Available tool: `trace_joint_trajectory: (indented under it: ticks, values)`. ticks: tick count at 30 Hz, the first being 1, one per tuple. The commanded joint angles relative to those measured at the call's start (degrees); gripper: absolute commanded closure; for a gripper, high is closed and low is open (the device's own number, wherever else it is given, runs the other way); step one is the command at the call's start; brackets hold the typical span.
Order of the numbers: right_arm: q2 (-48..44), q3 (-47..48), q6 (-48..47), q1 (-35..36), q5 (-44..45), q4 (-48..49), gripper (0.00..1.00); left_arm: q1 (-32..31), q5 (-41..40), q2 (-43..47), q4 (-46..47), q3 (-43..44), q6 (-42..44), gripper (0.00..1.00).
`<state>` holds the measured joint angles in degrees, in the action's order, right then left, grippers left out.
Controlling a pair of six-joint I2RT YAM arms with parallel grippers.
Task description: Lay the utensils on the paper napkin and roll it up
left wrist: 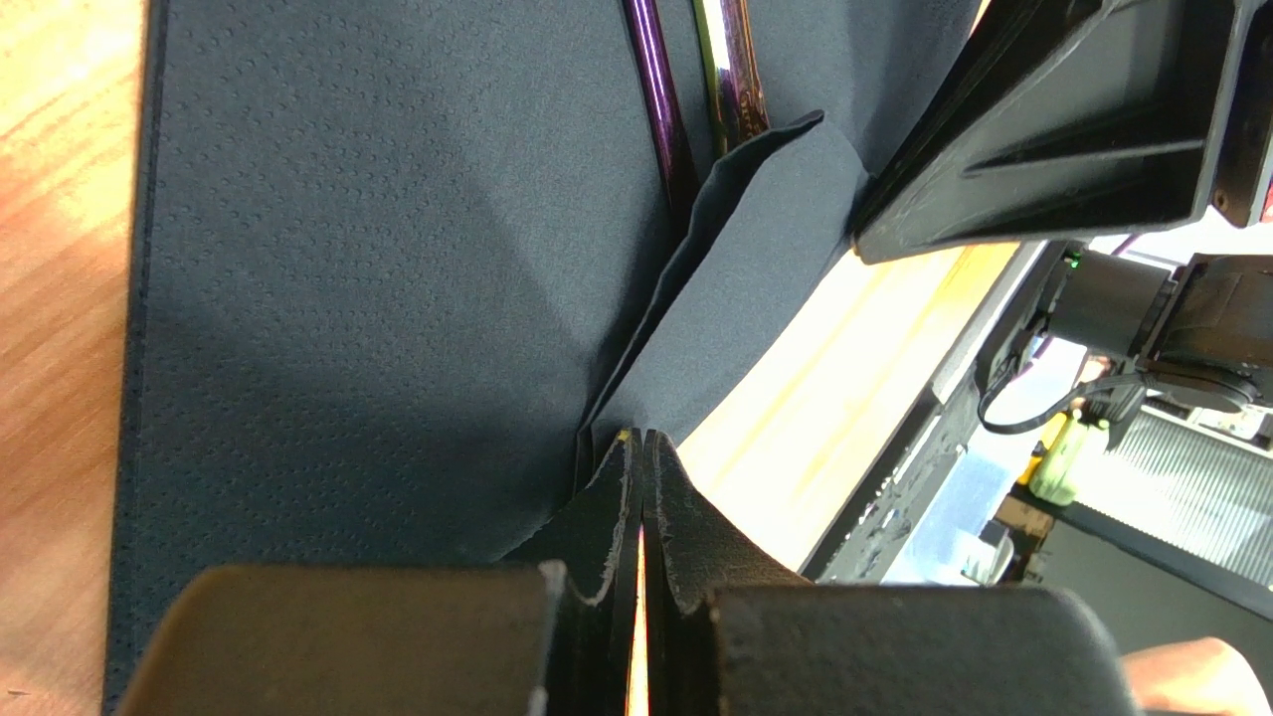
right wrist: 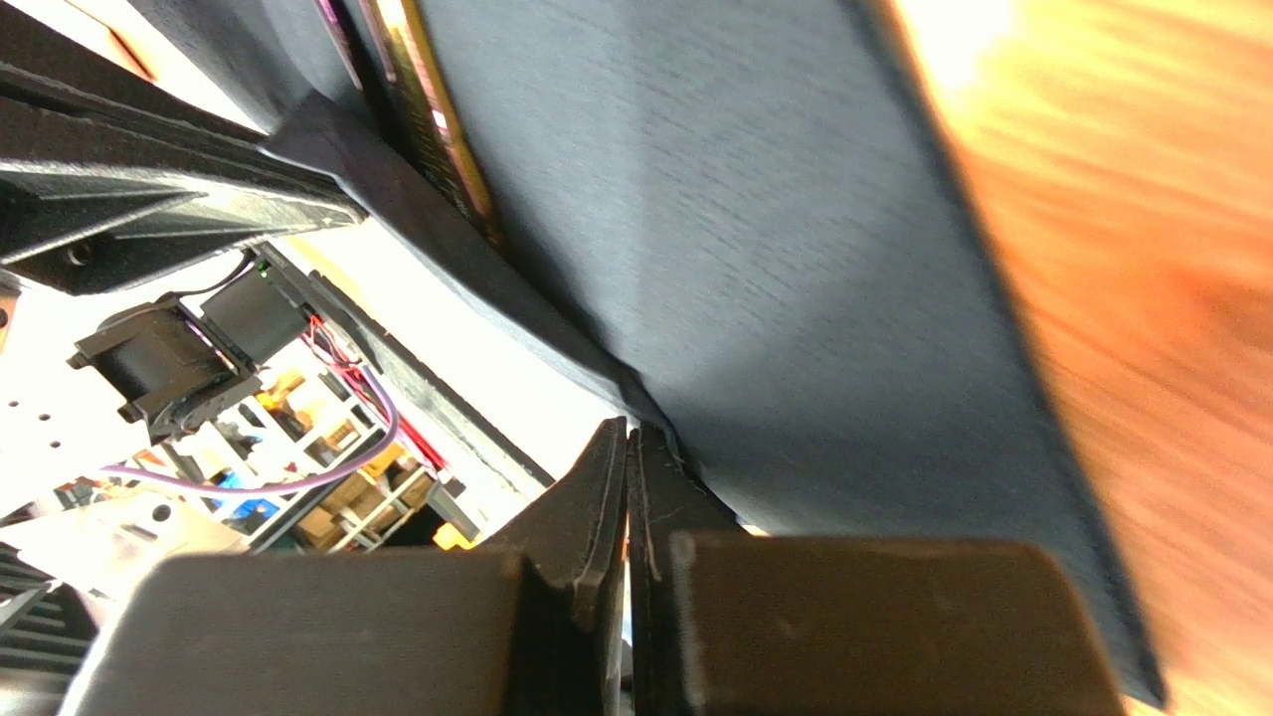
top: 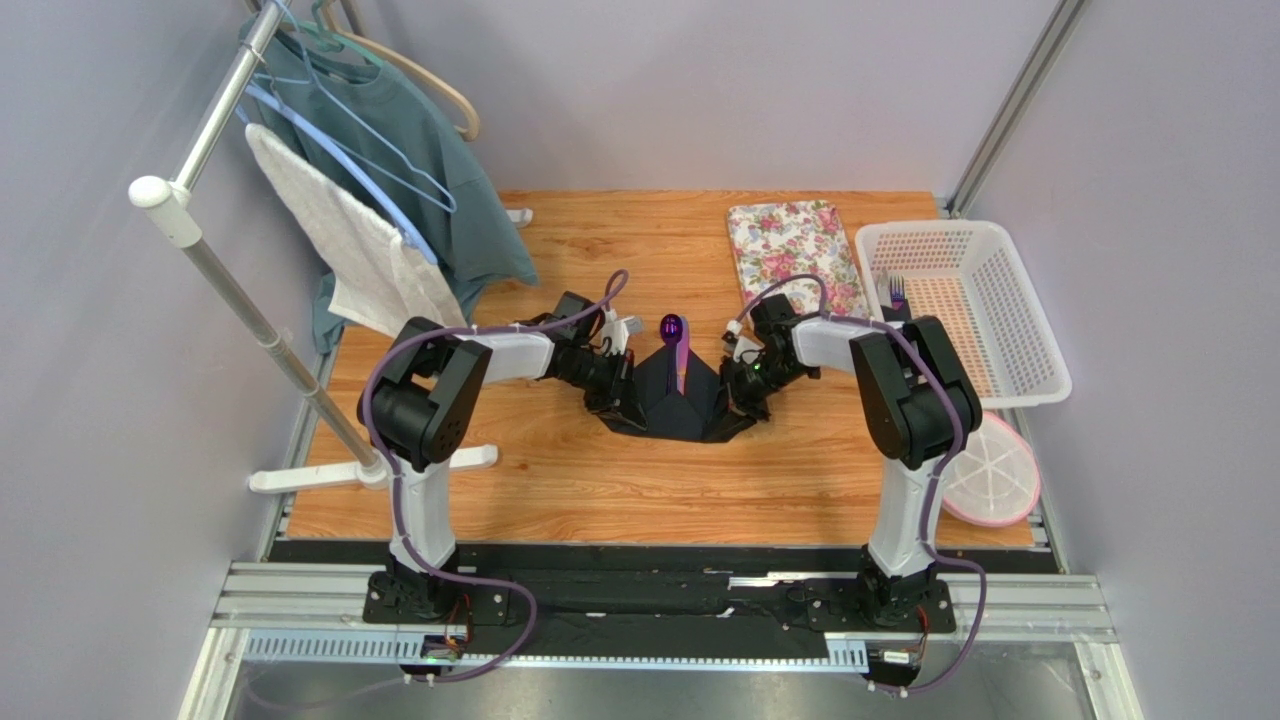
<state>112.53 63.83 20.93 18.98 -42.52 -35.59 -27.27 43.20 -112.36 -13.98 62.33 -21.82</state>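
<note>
Setting: wooden table (top: 496, 495); two arms reach in from the bottom of the overhead view and meet at frame centre.
Paper napkin: black paper napkin (top: 673, 405) at frame centre, between the two hands. Its near part is gathered and raised into a peaked shape. The far part lies flat on the wood.
Utensils: purple spoon (top: 673, 333) lies along the napkin's middle, bowl past the far edge, toward the top of the frame. The left wrist view shows one glossy purple handle and one gold-green handle side by side at top centre, running under a raised fold.
Fork: a purple tined piece that looks like a fork (top: 897, 285) sits apart, inside the basket at its left wall.
Left hand: left hand (top: 619, 399) at the napkin's left side. Jaws are pressed together with only a sliver of light between them, and the fingertips (left wrist: 598, 545) pinch a lifted fold of napkin.
Right hand: right hand (top: 732, 396) at the napkin's right side. Jaws are closed to a hairline and the fingertips (right wrist: 590, 507) grip the napkin's raised edge.
Basket: white slotted plastic basket (top: 939, 230), right of frame.
Floral mat: floral mat (top: 796, 252), upper centre-right, just left of the basket.
Dish: round pink-rimmed dish (top: 1004, 480), lower right, partly behind the right arm.
Rack: white clothes rack (top: 226, 285) at left, carrying a teal garment (top: 451, 180) and a white towel (top: 353, 248).
</note>
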Motion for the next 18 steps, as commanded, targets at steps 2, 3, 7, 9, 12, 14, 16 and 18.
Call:
trace_joint_trajectory:
  ticks: [2,3,7,9,12,14,16,18]
  values:
    - [0.2,-1.3,-4.2,-1.9,3.9,-3.4,0.97,0.5,-2.2,-0.4,-1.8,0.1,0.8,1.00]
    - [0.1,-1.4,-4.6,-2.1,4.0,-3.7,0.97,0.5,-2.1,-0.1,-1.8,-0.1,0.7,1.00]
    - [-0.1,-0.9,-5.9,-3.0,4.7,-5.4,0.98,0.5,-1.8,0.6,-1.6,-1.0,0.0,1.00]
    - [-0.1,-0.6,-6.2,-3.6,5.4,-5.7,0.98,0.5,-1.0,1.2,-1.1,-1.4,-0.8,1.00]
    - [-0.1,0.2,-6.6,-3.6,6.8,-6.2,0.98,0.4,-0.7,1.8,-1.1,-2.0,-1.4,1.00]
    - [0.0,0.9,-6.5,-3.5,8.0,-6.2,0.98,0.2,-0.3,1.9,-0.9,-2.4,-1.7,1.00]
    - [-0.6,1.8,-6.2,-3.4,8.4,-6.3,0.98,0.1,0.5,2.1,0.3,-2.9,-3.0,1.00]
    - [-1.6,2.3,-5.7,-3.0,7.5,-5.9,0.98,0.0,1.0,2.1,1.0,-3.0,-3.6,1.00]
